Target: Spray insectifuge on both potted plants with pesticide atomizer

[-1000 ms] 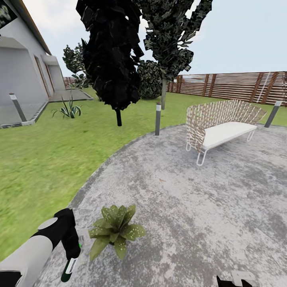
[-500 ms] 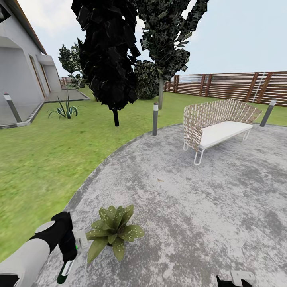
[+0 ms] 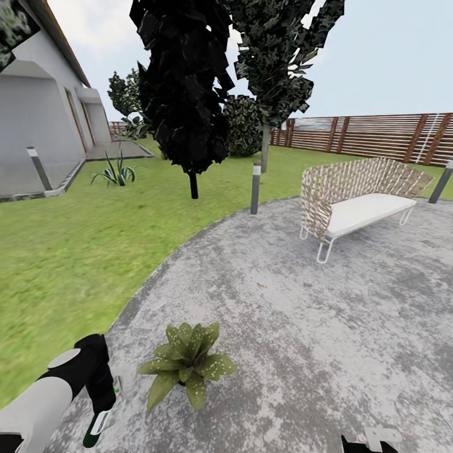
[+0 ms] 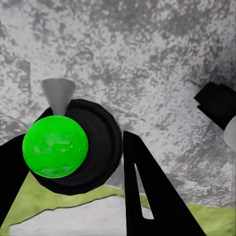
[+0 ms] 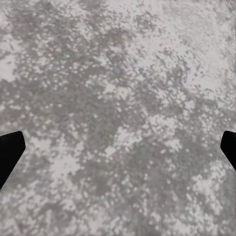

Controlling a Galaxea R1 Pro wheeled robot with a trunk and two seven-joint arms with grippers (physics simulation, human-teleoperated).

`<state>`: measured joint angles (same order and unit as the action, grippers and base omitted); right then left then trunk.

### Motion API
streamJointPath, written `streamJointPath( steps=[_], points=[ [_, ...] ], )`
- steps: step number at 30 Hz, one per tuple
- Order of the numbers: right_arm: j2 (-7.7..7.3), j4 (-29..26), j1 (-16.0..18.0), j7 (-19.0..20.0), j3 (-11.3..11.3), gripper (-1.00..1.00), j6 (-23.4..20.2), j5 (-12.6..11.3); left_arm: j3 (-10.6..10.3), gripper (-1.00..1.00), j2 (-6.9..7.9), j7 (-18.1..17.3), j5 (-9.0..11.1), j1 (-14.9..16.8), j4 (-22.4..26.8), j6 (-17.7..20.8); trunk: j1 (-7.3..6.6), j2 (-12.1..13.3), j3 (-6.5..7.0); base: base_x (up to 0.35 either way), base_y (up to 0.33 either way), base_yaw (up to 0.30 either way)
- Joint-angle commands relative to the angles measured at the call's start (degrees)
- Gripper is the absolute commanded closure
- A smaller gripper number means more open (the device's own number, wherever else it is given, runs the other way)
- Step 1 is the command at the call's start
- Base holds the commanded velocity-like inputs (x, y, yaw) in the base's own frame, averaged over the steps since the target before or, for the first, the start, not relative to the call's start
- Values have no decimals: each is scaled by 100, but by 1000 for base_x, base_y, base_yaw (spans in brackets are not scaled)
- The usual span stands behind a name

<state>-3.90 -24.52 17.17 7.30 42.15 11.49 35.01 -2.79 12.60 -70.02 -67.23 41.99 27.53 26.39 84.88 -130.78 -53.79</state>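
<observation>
The pesticide atomizer point(image 3: 95, 426), a slim dark bottle with white label and green accents, is held nozzle-up in my left gripper point(image 3: 104, 402), which is shut on it at the head view's lower left. In the left wrist view its bright green cap point(image 4: 55, 146) and black round body sit between the two black fingers point(image 4: 152, 191). One potted plant point(image 3: 187, 365), a low green rosette with pale specks on its leaves, stands on the grey stone patio point(image 3: 302, 340) just right of that gripper; its pot is hidden by leaves. My right gripper point(image 5: 118, 147) is open over bare stone.
A wicker bench point(image 3: 358, 201) with a white seat stands at the patio's far right. Short bollard lamps point(image 3: 255, 187) mark the patio rim. Lawn point(image 3: 69, 251) lies to the left, with dark trees point(image 3: 185, 94), the white house point(image 3: 38, 119) and a brown slatted fence point(image 3: 390, 135) behind.
The whole picture swung left and then back right, so the camera moved. My left gripper with the atomizer sits at about the same height in the picture, still beside the plant.
</observation>
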Motion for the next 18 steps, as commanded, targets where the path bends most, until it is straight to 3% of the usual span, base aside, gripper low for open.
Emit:
streamJointPath(
  steps=[1,6,15,18],
  points=[
    [3,0,7,43,48,-100,27,32,-30,100,0,-1,2,2,4,59,-1,-2,-5,0,0,22],
    [3,0,6,42,51,-100,27,32,-32,100,-36,291,28,-13,-7,59,-1,-2,-5,44,136,5],
    [3,0,6,43,53,-100,24,32,-29,100,-68,322,45,-21,-85,59,-1,-2,-5,95,160,0],
    [3,0,6,43,52,-100,21,32,-24,100,-196,333,31,-22,-153,59,-1,-2,-5,152,136,0]
  ],
)
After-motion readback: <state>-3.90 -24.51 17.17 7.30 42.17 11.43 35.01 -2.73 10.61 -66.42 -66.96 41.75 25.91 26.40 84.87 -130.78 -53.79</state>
